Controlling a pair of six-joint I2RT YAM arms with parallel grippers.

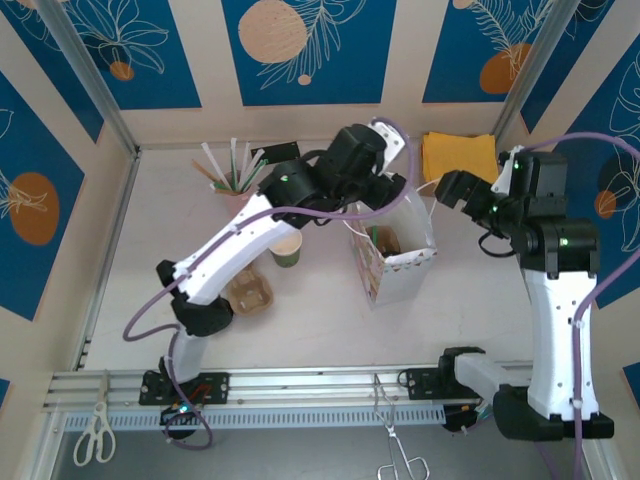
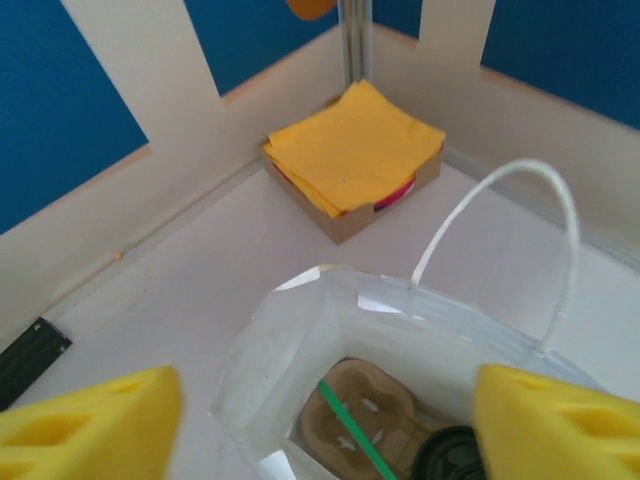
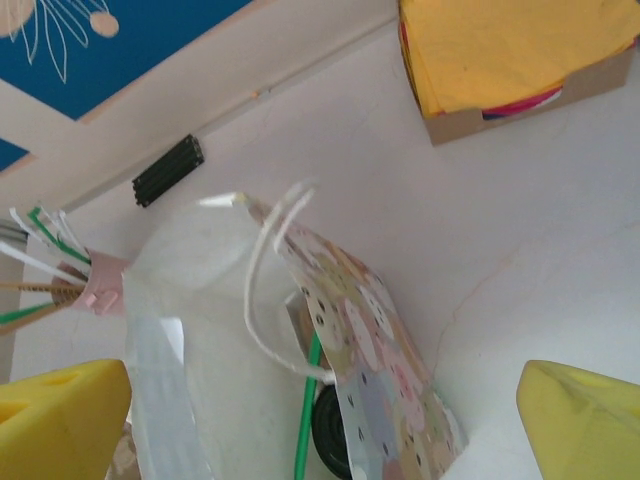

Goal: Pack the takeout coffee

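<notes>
The patterned paper bag (image 1: 398, 258) stands open mid-table. Looking down from the left wrist, I see a brown cardboard carrier (image 2: 372, 408), a green straw (image 2: 352, 432) and a black cup lid (image 2: 458, 462) inside the bag (image 2: 290, 345). My left gripper (image 2: 325, 425) hovers over the bag mouth, open, with nothing between its yellow fingers (image 2: 90, 420). My right gripper (image 3: 320, 420) is open beside the bag (image 3: 385, 350), near its white handle (image 3: 262, 290); the straw (image 3: 306, 420) and lid (image 3: 328, 435) show here too. In the top view the left gripper (image 1: 388, 195) and right gripper (image 1: 436, 190) flank the bag's top.
A green paper cup (image 1: 287, 250) and a second cardboard carrier (image 1: 250, 293) sit left of the bag. A holder of straws and stirrers (image 1: 232, 175) stands at the back left. A box of yellow napkins (image 1: 458, 155) is in the back right corner. Walls close the table in.
</notes>
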